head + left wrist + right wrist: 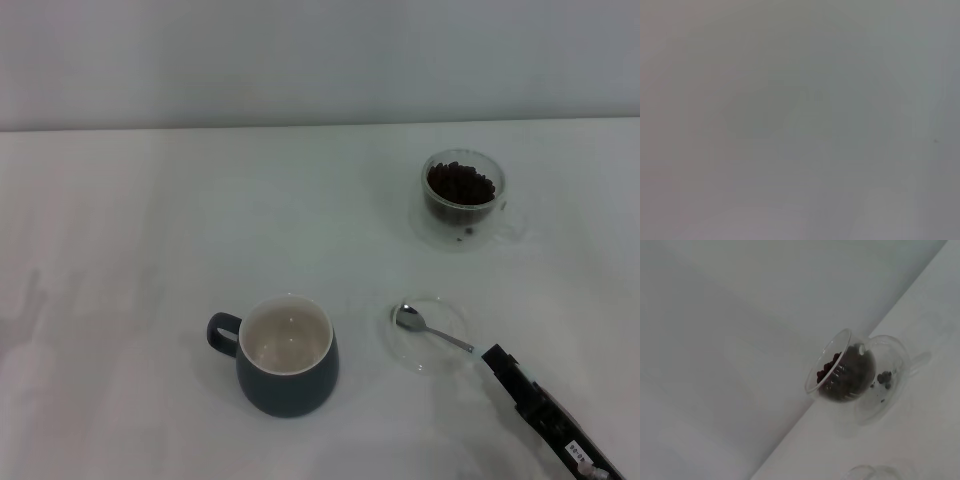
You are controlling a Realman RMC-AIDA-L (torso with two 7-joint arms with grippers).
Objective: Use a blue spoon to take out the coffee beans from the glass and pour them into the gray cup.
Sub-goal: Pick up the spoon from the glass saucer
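Note:
The gray cup (287,356) stands at the front middle, its cream inside empty and its handle to the left. The glass (462,197), holding a heap of coffee beans (460,183), stands at the back right. It also shows in the right wrist view (875,375), with the coffee beans (837,372) inside and a few loose ones at its base. The blue spoon (425,328) lies on a clear saucer (440,310) with its silver bowl to the left. Its handle points towards my right gripper (495,358), which reaches in from the lower right. The left gripper is out of view.
The white table (150,250) runs back to a pale wall. The saucer's rim (867,471) shows in the right wrist view. The left wrist view shows only a blank grey surface.

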